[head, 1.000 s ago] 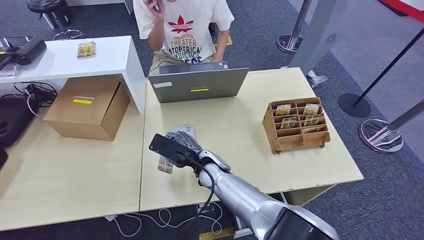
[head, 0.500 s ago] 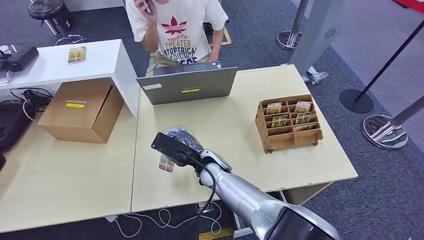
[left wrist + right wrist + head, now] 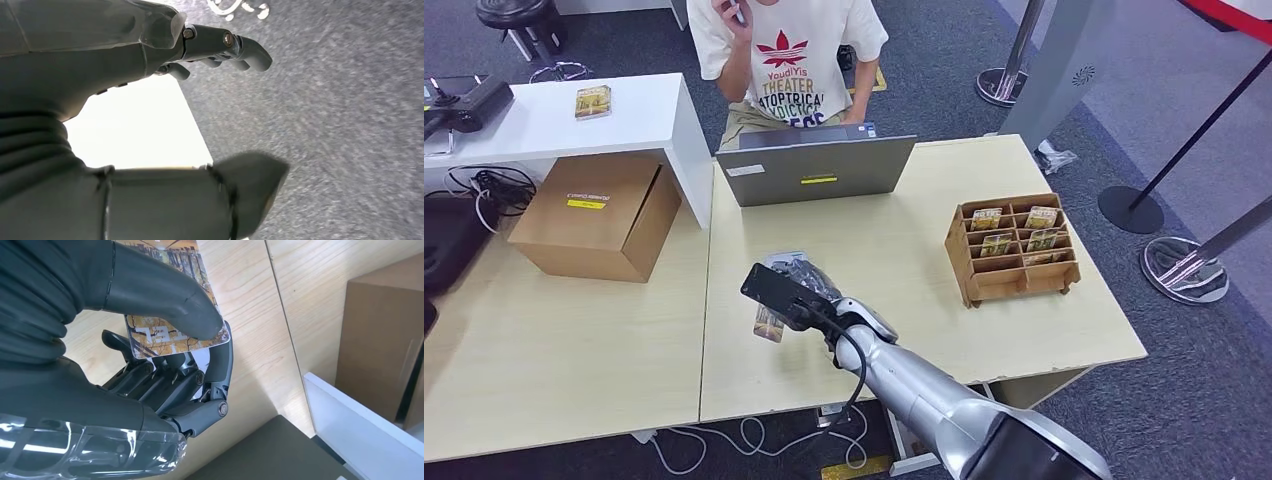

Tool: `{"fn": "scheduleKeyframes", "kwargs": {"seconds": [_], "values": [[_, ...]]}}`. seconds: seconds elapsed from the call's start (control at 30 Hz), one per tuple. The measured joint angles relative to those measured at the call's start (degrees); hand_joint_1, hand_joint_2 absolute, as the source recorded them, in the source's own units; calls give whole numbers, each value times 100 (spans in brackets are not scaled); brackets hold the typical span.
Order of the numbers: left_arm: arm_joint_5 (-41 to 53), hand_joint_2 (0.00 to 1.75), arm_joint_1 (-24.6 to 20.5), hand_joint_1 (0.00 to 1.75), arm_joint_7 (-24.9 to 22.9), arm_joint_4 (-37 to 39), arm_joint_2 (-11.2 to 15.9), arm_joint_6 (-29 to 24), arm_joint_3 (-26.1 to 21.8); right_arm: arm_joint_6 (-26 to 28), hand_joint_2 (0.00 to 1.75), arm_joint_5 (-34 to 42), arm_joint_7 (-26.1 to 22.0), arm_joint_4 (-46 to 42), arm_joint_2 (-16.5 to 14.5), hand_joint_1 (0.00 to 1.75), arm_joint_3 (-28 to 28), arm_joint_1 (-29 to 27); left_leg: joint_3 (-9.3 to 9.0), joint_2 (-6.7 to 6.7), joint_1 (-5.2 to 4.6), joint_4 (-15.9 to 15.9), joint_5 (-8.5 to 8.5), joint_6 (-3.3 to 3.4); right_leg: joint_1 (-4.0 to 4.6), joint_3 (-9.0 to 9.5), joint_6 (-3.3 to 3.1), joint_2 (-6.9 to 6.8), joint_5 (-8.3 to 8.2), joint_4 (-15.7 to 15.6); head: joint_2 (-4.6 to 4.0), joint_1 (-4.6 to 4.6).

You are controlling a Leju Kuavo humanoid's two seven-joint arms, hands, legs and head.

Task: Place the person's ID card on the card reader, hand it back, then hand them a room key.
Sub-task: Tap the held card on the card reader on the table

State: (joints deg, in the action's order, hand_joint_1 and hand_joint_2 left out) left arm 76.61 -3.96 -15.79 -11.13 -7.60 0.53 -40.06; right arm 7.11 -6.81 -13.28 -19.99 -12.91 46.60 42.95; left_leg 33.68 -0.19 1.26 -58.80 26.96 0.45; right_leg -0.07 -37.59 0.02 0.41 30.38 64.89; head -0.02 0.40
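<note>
Pale wood desk (image 3: 904,260) up front: right hand (image 3: 809,290) pinches a yellow-brown card (image 3: 172,332) between thumb and fingers, just above the desk, on the near side of the grey laptop (image 3: 816,170). Left hand (image 3: 220,47) hangs over carpet, fingers loosely curled, holding nothing. Behind the laptop sits a person (image 3: 789,55).

The right hand (image 3: 796,285) holds a card (image 3: 769,322) above the table (image 3: 904,250).
</note>
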Motion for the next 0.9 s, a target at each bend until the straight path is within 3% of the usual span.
{"fn": "scheduleKeyframes", "kwargs": {"seconds": [0.07,0.1,0.13,0.17,0.2,0.27,0.3,0.43,0.5,0.57,0.6,0.63,0.67,0.7,0.77,0.8,0.9], "values": [[2,175,0,0,19,0,-1,-1,0,-17,175,-3,11,6,11,175,0,-12,14,2,0,4,-8,17,-16,-372,32,-5,320,751,0,12],[4,175,3,0,23,0,-1,-1,0,-25,175,-4,20,11,17,175,0,-25,17,2,0,3,-8,18,-22,-493,40,-6,369,985,0,13],[9,175,5,0,26,0,-2,-1,1,-30,175,-5,28,15,21,175,0,-35,18,0,0,0,-8,18,-26,-505,41,-8,302,999,0,13],[14,175,5,0,27,0,-4,-1,2,-41,175,-5,33,17,23,175,0,-38,15,-3,0,-3,-6,15,-29,-395,33,-10,135,770,0,14],[19,175,3,0,28,0,-7,-3,5,-56,175,-5,33,18,24,175,0,-37,10,-8,0,-8,-2,7,-30,-195,17,-13,-76,371,0,15],[26,175,-3,0,31,0,-15,-10,11,-85,175,-3,12,17,21,175,0,-33,15,-16,-17,-24,10,-37,-20,183,-22,-17,-336,-381,0,13],[30,175,-6,0,33,0,-17,-15,14,-98,175,-2,-6,16,18,175,0,-36,21,-19,-24,-29,12,-71,-11,268,-42,-16,-369,-561,0,12],[54,175,-7,0,49,0,-17,-34,25,-159,175,15,-99,10,4,175,0,-52,39,-12,-3,-48,51,-218,-7,310,-180,-4,-400,-678,-1,7],[68,87,-10,0,63,0,-13,-38,38,-180,175,17,-125,3,-11,175,0,-55,206,-3,2,-443,293,-264,-30,346,-246,-16,-419,-726,-1,-23],[85,0,-7,0,74,0,-10,-38,47,-197,175,16,-130,5,-17,175,0,-80,560,0,1,-1222,637,-295,-19,343,-274,-22,-410,-718,0,-46],[93,0,-1,0,75,0,-6,-36,50,-208,175,14,-128,7,-16,175,0,-104,705,0,0,-1521,721,-303,-12,338,-281,-21,-403,-705,0,-47],[100,0,5,0,75,0,-2,-34,52,-218,175,9,-123,9,-16,175,0,-127,758,0,-1,-1629,701,-301,-8,333,-284,-17,-394,-688,0,-47],[108,0,8,0,75,0,2,-32,56,-227,175,2,-115,9,-16,175,1,-144,694,1,-1,-1487,569,-293,-8,331,-283,-12,-380,-665,0,-48],[113,0,6,0,75,0,7,-26,60,-234,175,-7,-103,9,-16,175,1,-154,527,2,-1,-1137,363,-278,-9,332,-276,-5,-362,-638,0,-49],[119,0,-10,0,73,0,12,-13,73,-258,175,-35,-78,9,-17,175,3,-164,165,4,-17,-404,109,-230,-1,319,-239,3,-325,-583,-1,-48],[117,0,-19,0,66,0,12,-6,79,-282,175,-53,-69,10,-18,175,6,-174,62,2,-31,-189,68,-201,7,306,-207,5,-319,-567,-1,-46],[75,0,-20,0,25,0,9,5,83,-380,175,-132,-46,15,-33,175,41,-237,27,-6,-44,-81,56,-110,15,288,-104,4,-335,-582,0,-39]]}}
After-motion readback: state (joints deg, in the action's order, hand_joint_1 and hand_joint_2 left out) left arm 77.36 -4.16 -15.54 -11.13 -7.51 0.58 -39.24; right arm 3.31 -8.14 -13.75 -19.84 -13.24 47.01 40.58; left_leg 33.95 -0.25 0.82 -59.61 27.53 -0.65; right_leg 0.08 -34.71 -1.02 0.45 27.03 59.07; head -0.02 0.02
